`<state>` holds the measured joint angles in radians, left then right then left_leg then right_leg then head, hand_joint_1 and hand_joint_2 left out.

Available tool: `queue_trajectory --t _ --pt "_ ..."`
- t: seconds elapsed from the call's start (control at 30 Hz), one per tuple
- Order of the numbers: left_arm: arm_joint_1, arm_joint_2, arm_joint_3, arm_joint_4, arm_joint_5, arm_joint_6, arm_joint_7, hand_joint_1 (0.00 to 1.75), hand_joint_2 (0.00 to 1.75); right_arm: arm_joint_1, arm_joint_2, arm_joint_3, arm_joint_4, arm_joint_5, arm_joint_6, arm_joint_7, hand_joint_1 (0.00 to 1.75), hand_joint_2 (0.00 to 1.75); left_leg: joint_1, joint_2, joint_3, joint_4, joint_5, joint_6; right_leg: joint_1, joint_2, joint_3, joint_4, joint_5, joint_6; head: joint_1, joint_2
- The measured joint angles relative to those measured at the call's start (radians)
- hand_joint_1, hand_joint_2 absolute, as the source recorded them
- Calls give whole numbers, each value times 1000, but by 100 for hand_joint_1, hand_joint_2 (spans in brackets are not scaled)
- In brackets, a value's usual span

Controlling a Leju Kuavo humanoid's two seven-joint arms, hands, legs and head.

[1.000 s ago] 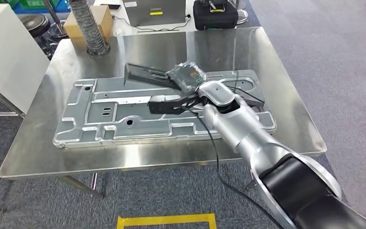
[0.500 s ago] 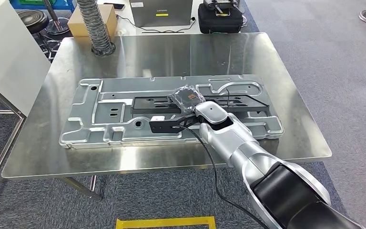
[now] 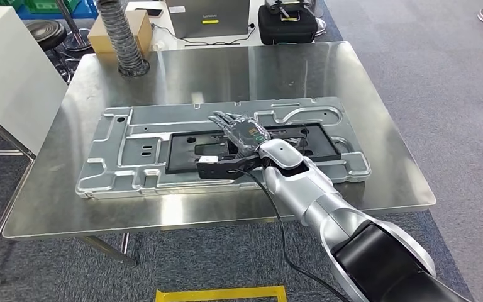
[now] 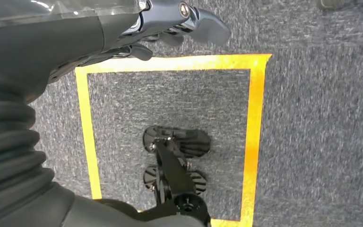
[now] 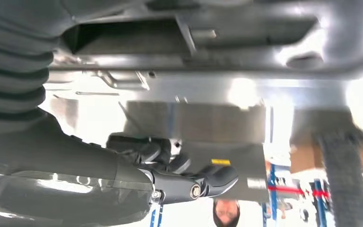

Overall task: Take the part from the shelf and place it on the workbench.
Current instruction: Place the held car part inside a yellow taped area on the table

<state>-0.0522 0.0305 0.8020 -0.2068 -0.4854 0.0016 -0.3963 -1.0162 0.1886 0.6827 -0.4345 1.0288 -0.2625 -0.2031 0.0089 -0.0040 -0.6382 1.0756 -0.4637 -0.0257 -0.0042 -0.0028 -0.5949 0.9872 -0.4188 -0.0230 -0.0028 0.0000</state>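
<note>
A black frame-shaped part (image 3: 179, 154) lies flat on a large grey stamped metal plate (image 3: 132, 163), which rests on the steel workbench (image 3: 258, 69). My right hand (image 3: 242, 132) reaches over the middle of the part with its fingers stretched out and spread, holding nothing. In the right wrist view that hand (image 5: 170, 179) has its fingers loosely extended, with the plate close beside them. My left hand (image 4: 170, 21) hangs at my side above the carpet, fingers apart and holding nothing.
At the bench's far edge stand a ribbed hose (image 3: 122, 38), a cardboard box (image 3: 135, 25), a grey laptop (image 3: 207, 16) and a black case (image 3: 286, 22). A white panel (image 3: 12, 75) stands at the left. Yellow tape (image 3: 220, 292) marks the floor. A person (image 5: 226, 213) stands beyond the bench.
The black part was tilted up in my right hand a second ago; it now lies flat on the plate and the hand's fingers have spread. The head view has shifted slightly.
</note>
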Motion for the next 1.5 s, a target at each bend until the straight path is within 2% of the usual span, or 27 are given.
queue_trajectory --t 0.07,0.1,0.13,0.17,0.23,0.3,0.43,0.5,0.57,0.6,0.63,0.67,0.73,0.8,0.87,0.93,1.0,1.07,1.1,1.13,1.17,1.2,1.27,1.33,1.43,1.47,1.5 --pt "1 0 2 0 0 1 0 0 0 2 2 -11 -6 -7 2 -7 0 0 4 0 -56 129 -64 -10 0 -1 2 -1 0 -2 -1 0" --pt "2 0 3 0 0 1 0 0 0 5 2 -14 -7 -8 3 -8 0 0 7 0 -82 185 -83 -14 0 -1 2 -1 0 -2 -1 0" --pt "2 0 4 0 0 1 0 0 0 8 2 -17 -8 -10 4 -10 0 0 10 0 -93 210 -85 -19 -1 0 2 1 -1 -1 -1 0" --pt "3 0 4 0 0 1 0 0 0 11 2 -20 -9 -19 6 -17 0 0 14 0 -86 197 -68 -23 -2 0 1 3 -2 0 -1 0" --pt "3 0 6 0 0 1 1 0 0 15 3 -39 -21 -83 17 -58 0 0 21 2 -24 71 -3 -28 -6 1 1 13 -8 8 -1 0" --pt "1 -1 12 0 -1 -1 3 0 0 24 5 -90 -54 -232 58 -150 0 0 21 0 29 -35 29 -23 -4 3 -3 24 -15 20 -3 0" --pt "4 -4 28 0 0 -7 1 0 0 70 2 -252 -216 -657 249 -293 0 0 16 -6 36 -54 30 8 -4 3 -7 31 -20 42 -4 0" --pt "8 -7 41 0 4 -12 -13 0 0 98 -12 -337 -358 -881 304 -313 0 0 17 -6 35 -57 33 22 -7 2 -30 84 -58 52 -3 0" --pt "10 -11 61 0 13 -16 -33 0 0 132 -39 -418 -526 -980 217 -314 0 0 14 -7 34 -57 34 33 -9 3 -89 217 -127 59 -2 0" --pt "12 -13 72 0 17 -18 -41 0 0 160 -55 -455 -613 -968 119 -311 0 0 12 -9 34 -57 33 36 -8 3 -119 283 -153 60 -2 0" --pt "15 -15 83 0 20 -19 -48 0 0 199 -74 -495 -707 -929 -10 -308 0 0 10 -13 34 -57 33 38 -8 3 -136 320 -160 60 -2 0" --pt "19 -18 94 0 22 -19 -53 0 0 245 -91 -535 -796 -884 -140 -306 0 0 8 -17 36 -57 32 39 -6 3 -134 315 -146 57 -1 0" --pt "27 -25 113 0 22 -16 -58 0 0 351 -121 -623 -960 -845 -334 -328 0 0 3 -24 39 -57 31 41 1 3 -76 191 -78 39 -1 0" --pt "32 -34 129 0 20 -14 -57 0 0 447 -139 -703 -1073 -867 -382 -382 0 0 -4 -23 40 -57 31 39 11 0 -17 63 -26 19 -2 0" --pt "32 -40 143 0 14 -13 -54 0 0 529 -147 -767 -1142 -888 -376 -421 0 0 -5 -18 41 -59 32 33 16 0 -4 27 -14 13 -1 0" --pt "29 -41 154 0 3 -11 -51 0 0 606 -152 -827 -1181 -910 -375 -439 0 0 -6 -13 43 -60 30 24 12 1 -2 16 -6 12 1 0" --pt "29 -43 164 0 -6 -11 -47 0 0 674 -155 -886 -1197 -931 -371 -461 0 0 -7 -8 32 -23 -11 16 4 -2 -2 3 6 6 -1 0" --pt "30 -44 174 -1 -15 -12 -47 0 0 745 -158 -938 -1201 -944 -373 -478 0 0 -4 -4 -3 87 -95 8 1 -7 -10 -1 15 2 -4 0" --pt "30 -44 178 -1 -18 -14 -47 0 0 782 -160 -962 -1201 -949 -375 -482 0 0 -2 -3 -21 150 -132 4 1 -10 -16 0 18 3 -5 0" --pt "31 -44 181 -1 -22 -16 -50 0 0 818 -161 -985 -1201 -954 -378 -482 0 0 0 -3 -27 191 -154 1 1 -12 -23 2 23 4 -5 0" --pt "32 -44 185 -2 -26 -19 -55 0 0 853 -163 -1005 -1200 -955 -382 -483 0 0 2 -3 -17 198 -157 -1 0 -13 -31 4 27 6 -5 0" --pt "33 -44 189 -2 -30 -23 -61 0 0 888 -163 -1024 -1198 -955 -386 -483 0 0 4 -2 14 164 -143 -3 -1 -13 -39 7 32 9 -5 0" --pt "34 -44 197 -3 -37 -28 -72 0 0 956 -163 -1061 -1186 -946 -397 -483 0 0 5 -3 111 20 -101 0 -2 -13 -53 13 42 17 -5 0" --pt "35 -45 204 -5 -44 -32 -78 0 0 1008 -163 -1095 -1158 -919 -401 -483 0 0 2 -4 167 -76 -77 9 -1 -12 -59 17 53 29 -3 0" --pt "37 -47 217 -5 -53 -33 -81 0 0 1048 -163 -1145 -1083 -837 -410 -483 0 0 -5 -2 164 -89 -56 31 -6 -10 -58 9 71 49 -1 0" --pt "36 -49 221 -5 -56 -33 -81 0 0 1055 -163 -1164 -1054 -798 -416 -483 0 0 -5 0 158 -92 -45 39 -9 -8 -61 13 62 55 -1 0" --pt "34 -51 223 -5 -59 -34 -81 0 0 1059 -163 -1184 -1023 -757 -422 -483 0 0 -4 3 149 -95 -32 47 -11 -6 -70 34 34 61 -1 0"
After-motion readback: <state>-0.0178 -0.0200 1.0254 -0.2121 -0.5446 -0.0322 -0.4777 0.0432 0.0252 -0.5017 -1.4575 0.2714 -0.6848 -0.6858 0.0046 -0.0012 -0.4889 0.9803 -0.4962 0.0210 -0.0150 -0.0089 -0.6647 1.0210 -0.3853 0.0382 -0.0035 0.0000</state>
